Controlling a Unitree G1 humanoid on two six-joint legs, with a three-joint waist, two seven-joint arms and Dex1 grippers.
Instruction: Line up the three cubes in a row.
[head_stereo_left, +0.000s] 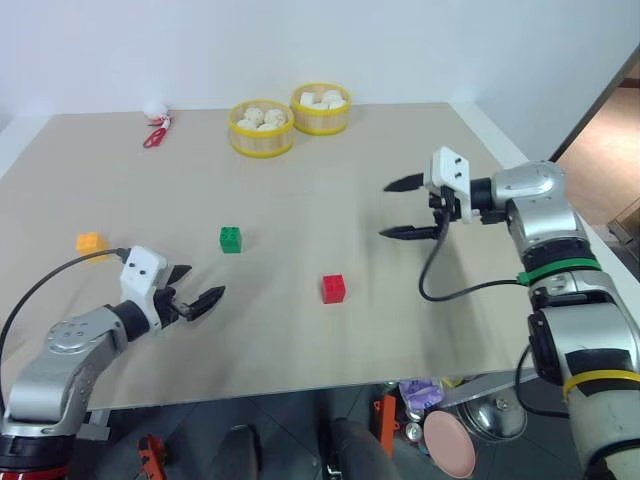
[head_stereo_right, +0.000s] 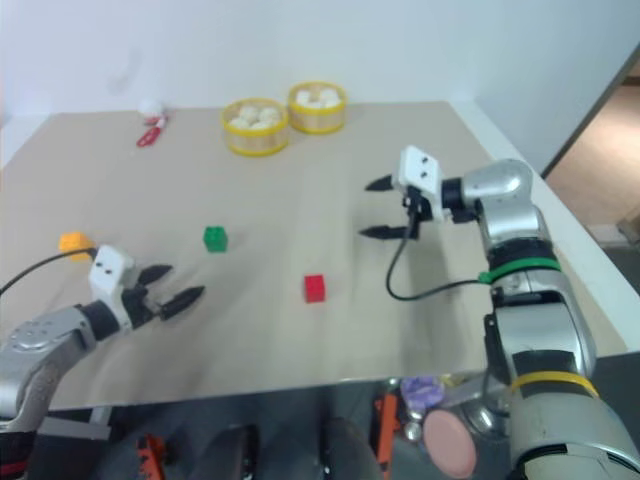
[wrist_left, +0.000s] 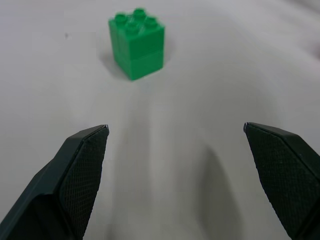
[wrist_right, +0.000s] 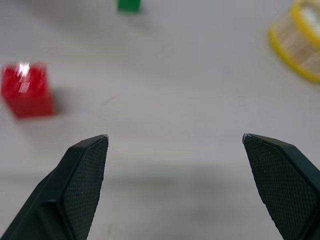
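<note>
Three studded cubes lie apart on the tan table (head_stereo_left: 300, 200): an orange-yellow one (head_stereo_left: 90, 243) at the left, a green one (head_stereo_left: 231, 239) in the middle and a red one (head_stereo_left: 333, 288) nearer the front. My left gripper (head_stereo_left: 195, 286) hovers low, open and empty, just short of the green cube (wrist_left: 136, 43), which its wrist view shows ahead. Raised above the table to the right of the red cube (wrist_right: 26, 90), my right gripper (head_stereo_left: 402, 208) is open with nothing between its fingers.
Two yellow steamer baskets (head_stereo_left: 261, 128) (head_stereo_left: 320, 108) with white buns stand at the table's far edge. A small white toy with a red part (head_stereo_left: 155, 122) lies at the far left. The table's right edge runs beside my right arm.
</note>
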